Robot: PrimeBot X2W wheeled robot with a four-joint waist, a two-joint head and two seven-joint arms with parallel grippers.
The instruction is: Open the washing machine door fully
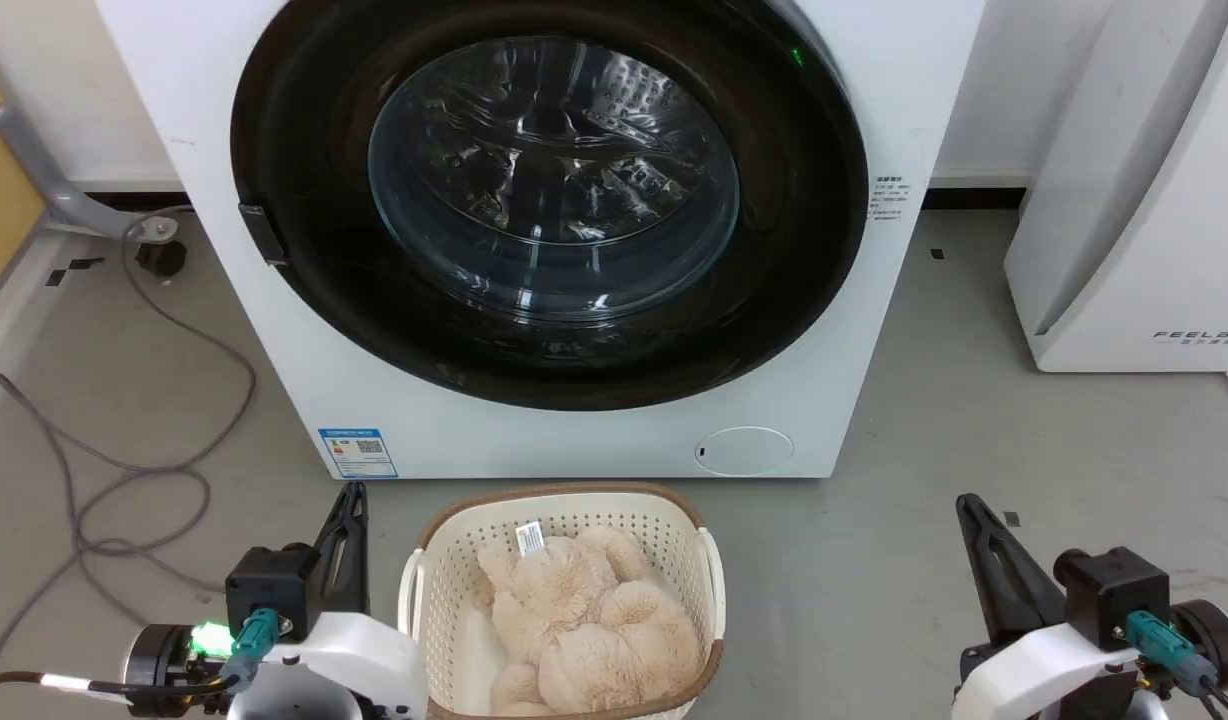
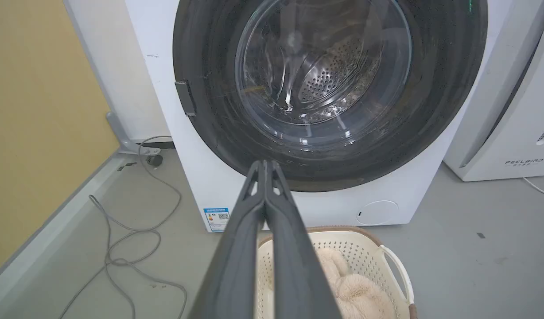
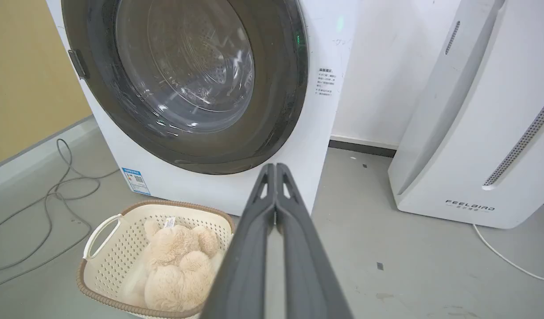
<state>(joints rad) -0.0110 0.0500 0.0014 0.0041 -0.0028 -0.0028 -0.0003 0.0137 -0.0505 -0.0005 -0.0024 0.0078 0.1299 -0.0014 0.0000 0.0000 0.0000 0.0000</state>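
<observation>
The white washing machine (image 1: pixel 854 100) stands straight ahead with its round glossy black door (image 1: pixel 304 130) lying flat against the front, a clear glass bowl (image 1: pixel 554 180) in its centre. A small latch (image 1: pixel 262 234) sits on the door's left rim. The same door (image 2: pixel 210 66) (image 3: pixel 281 97) faces both wrist cameras. My left gripper (image 1: pixel 352 492) rests low at the lower left, shut and empty, fingers (image 2: pixel 263 199) pressed together. My right gripper (image 1: pixel 966 503) rests at the lower right, likewise shut, fingers (image 3: pixel 274 199) touching. Both are well short of the door.
A cream laundry basket (image 1: pixel 429 590) holding a beige plush bear (image 1: pixel 584 620) sits on the floor between my arms, just before the machine. A white FEELBIRD appliance (image 1: pixel 1144 200) stands at the right. Grey cables (image 1: pixel 124 470) trail over the floor at the left, beside a yellow wall (image 2: pixel 37 110).
</observation>
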